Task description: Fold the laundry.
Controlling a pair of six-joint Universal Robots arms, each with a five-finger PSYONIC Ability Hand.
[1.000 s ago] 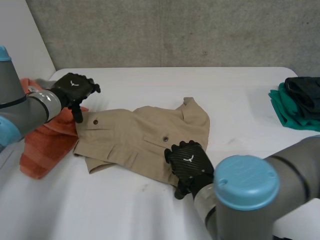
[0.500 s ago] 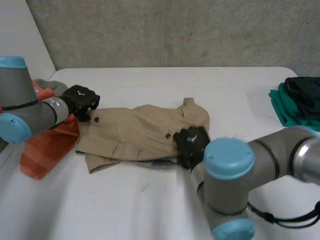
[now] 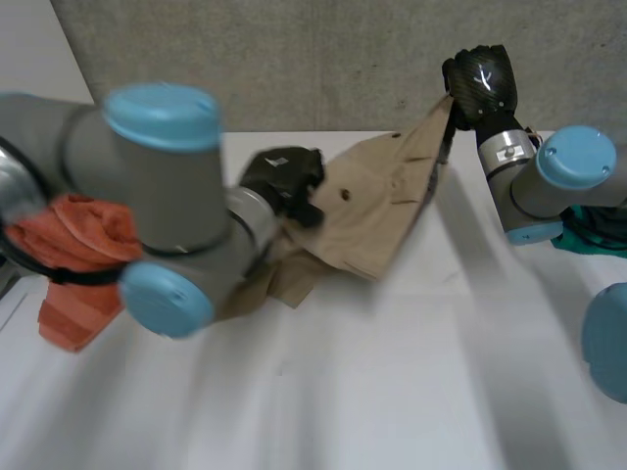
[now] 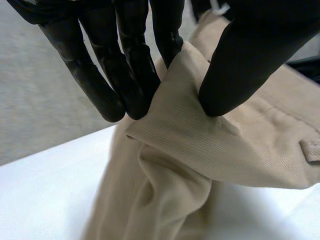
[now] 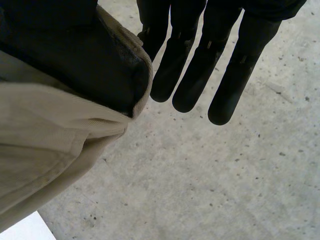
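Note:
A beige garment (image 3: 377, 201) with buttons hangs stretched above the white table (image 3: 343, 392) between my two hands. My left hand (image 3: 282, 178) holds its lower left end, well above the table. In the left wrist view the fingers (image 4: 132, 65) and thumb pinch a folded edge of the beige garment (image 4: 200, 150). My right hand (image 3: 480, 83) is raised high at the back, in front of the wall, with the garment's upper corner hanging from it. In the right wrist view its fingers (image 5: 187, 60) are straight and the beige garment (image 5: 50, 150) is clamped at the thumb side.
An orange towel (image 3: 78, 255) lies bunched at the table's left edge, partly behind my left arm. A pile of green and dark clothes (image 3: 600, 230) sits at the right edge. A concrete wall (image 3: 294, 59) stands behind the table.
Both hands have closed on the beige garment and lifted it off the table. The right hand rose to the back right; the left arm swung toward the middle.

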